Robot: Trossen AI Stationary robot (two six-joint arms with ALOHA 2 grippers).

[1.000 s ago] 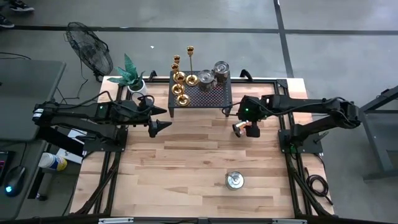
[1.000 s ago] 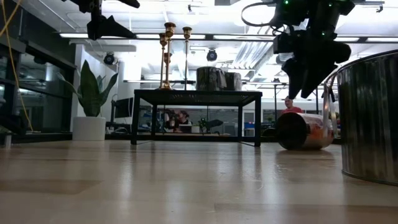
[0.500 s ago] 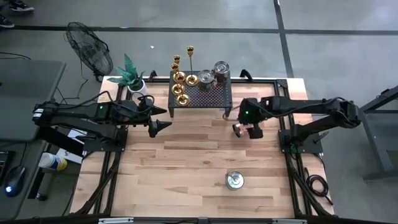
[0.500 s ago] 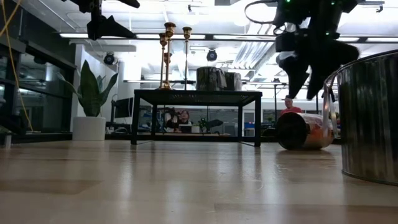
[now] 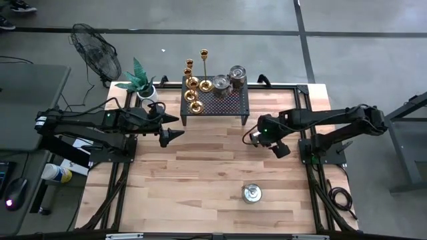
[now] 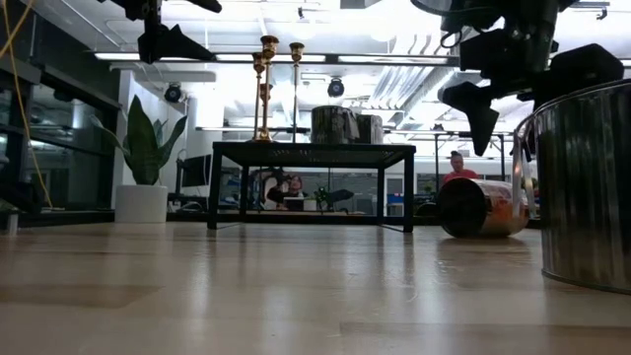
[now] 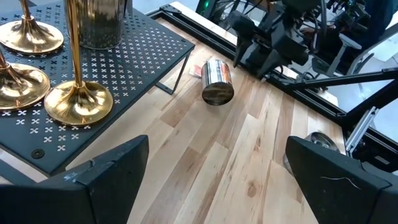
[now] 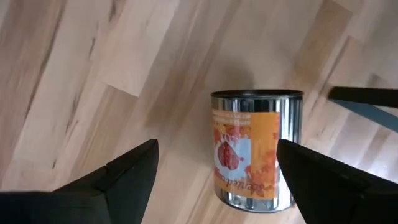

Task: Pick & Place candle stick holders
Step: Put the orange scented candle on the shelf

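Note:
Several gold candle stick holders (image 5: pixel 193 84) stand by their round bases on the left part of a black perforated rack (image 5: pixel 228 103) at the table's far edge. They also show in the left wrist view (image 7: pixel 78 102) and the low view (image 6: pixel 262 89). My left gripper (image 5: pixel 172 135) hangs open and empty above the table, left of the rack's near edge. My right gripper (image 5: pixel 279 149) is open and empty, above the table right of the rack. A tin can with an orange label (image 8: pixel 255 146) lies on its side on the table just beyond the fingers, touched by neither.
Two metal tins (image 5: pixel 229 79) stand on the rack's far right part. Another metal tin (image 5: pixel 251 193) stands on the table nearer the front edge. A potted plant (image 5: pixel 141 81) stands at the far left corner. The can (image 5: pixel 252 137) lies by the rack's right legs.
My right gripper, which pointed down over the lying can, has tipped sideways and moved toward the table's near right. The can has stayed on its side on the table.

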